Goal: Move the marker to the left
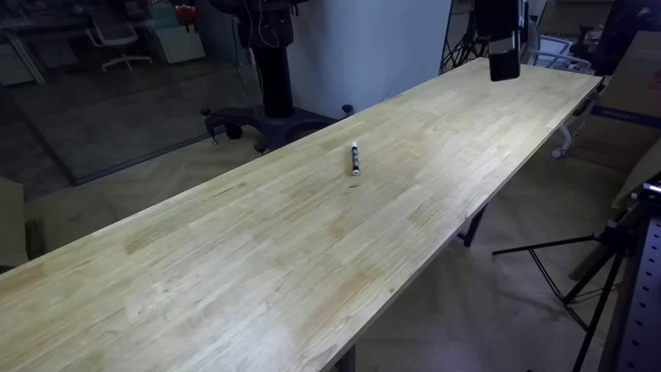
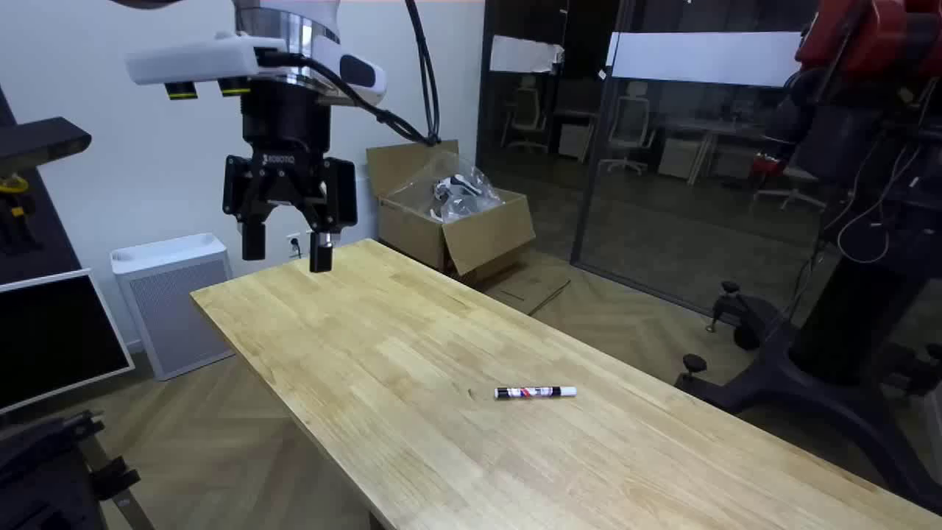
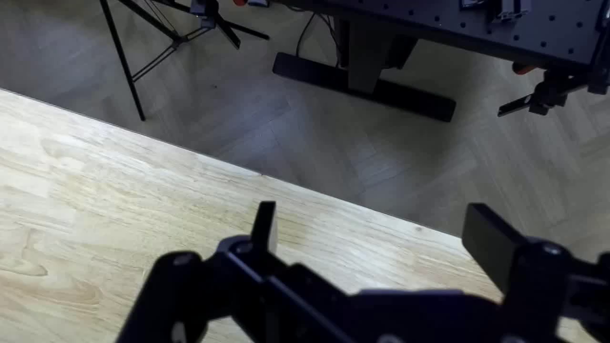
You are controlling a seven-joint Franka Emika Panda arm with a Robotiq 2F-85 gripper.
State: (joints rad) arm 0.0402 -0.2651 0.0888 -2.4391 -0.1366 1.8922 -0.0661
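Note:
The marker is a short pen with dark ends, a patterned whitish middle and a white cap. It lies on its side on the long wooden table in both exterior views. It is out of view in the wrist view. My gripper is open and empty, raised above the table and well apart from the marker. Its dark lower part shows at the top right in an exterior view. In the wrist view the two fingers are wide apart, with bare tabletop and the table's edge beneath them.
The wooden table has long open edges over the floor. A black wheeled stand is beside it. An open cardboard box and a white purifier stand near its end. A tripod and a perforated dark bench stand beyond one edge.

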